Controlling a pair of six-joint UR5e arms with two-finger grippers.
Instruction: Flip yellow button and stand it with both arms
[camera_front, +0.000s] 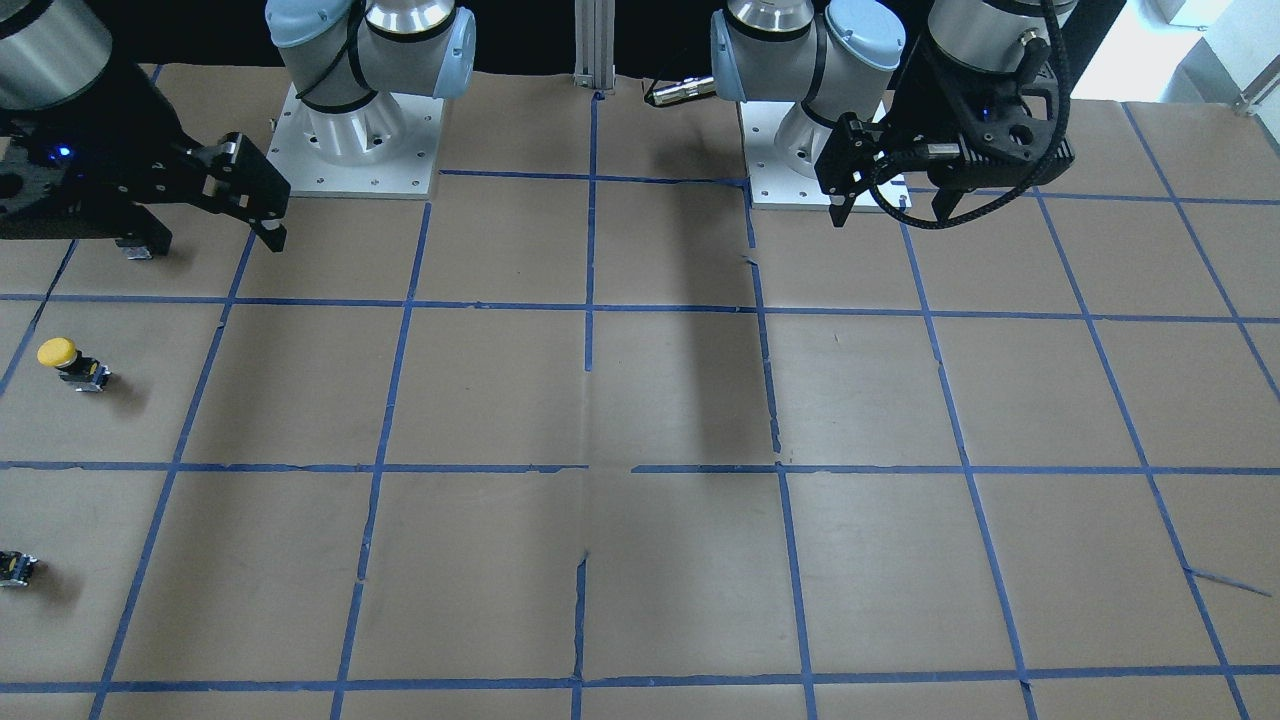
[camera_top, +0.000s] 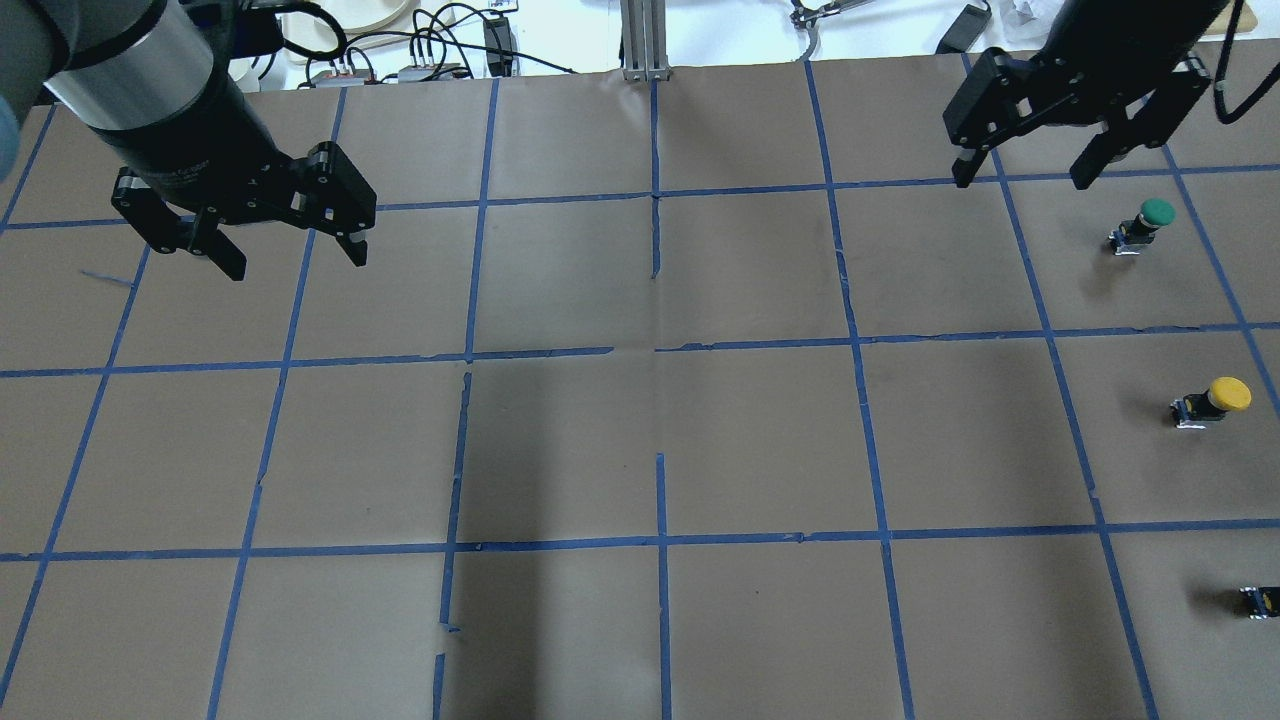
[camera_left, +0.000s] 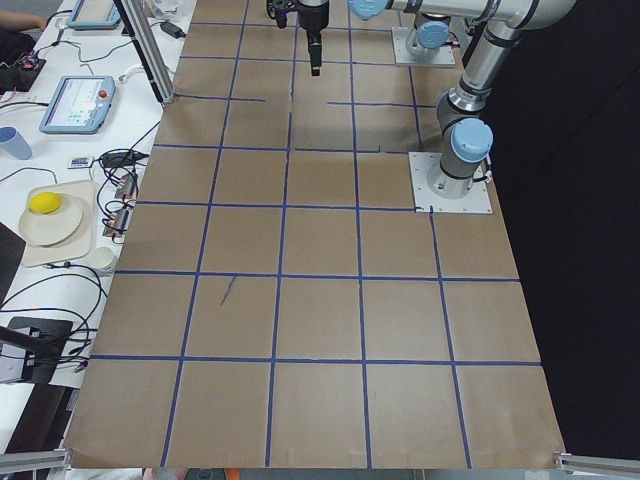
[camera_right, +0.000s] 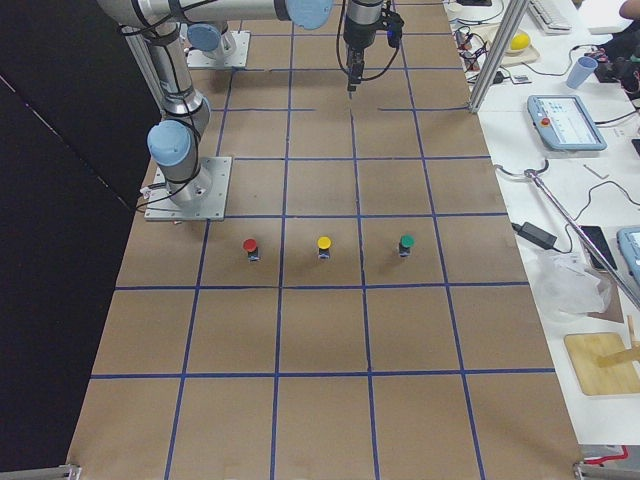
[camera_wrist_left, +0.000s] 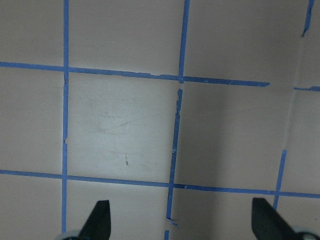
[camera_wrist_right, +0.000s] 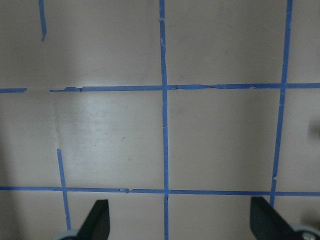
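The yellow button stands on the brown paper well in from the table's edge on my right, yellow cap up and grey base down. It also shows in the front-facing view and in the exterior right view. My right gripper is open and empty and hangs in the air, well inward of the button and about level with it; it shows at the left of the front-facing view. My left gripper is open and empty over the table, left of its middle. Both wrist views show only taped paper between spread fingertips.
A green-capped button stands beyond the yellow one. A red-capped button stands nearer the robot; the overhead view shows only its dark base. The arm bases stand on the table's robot side.
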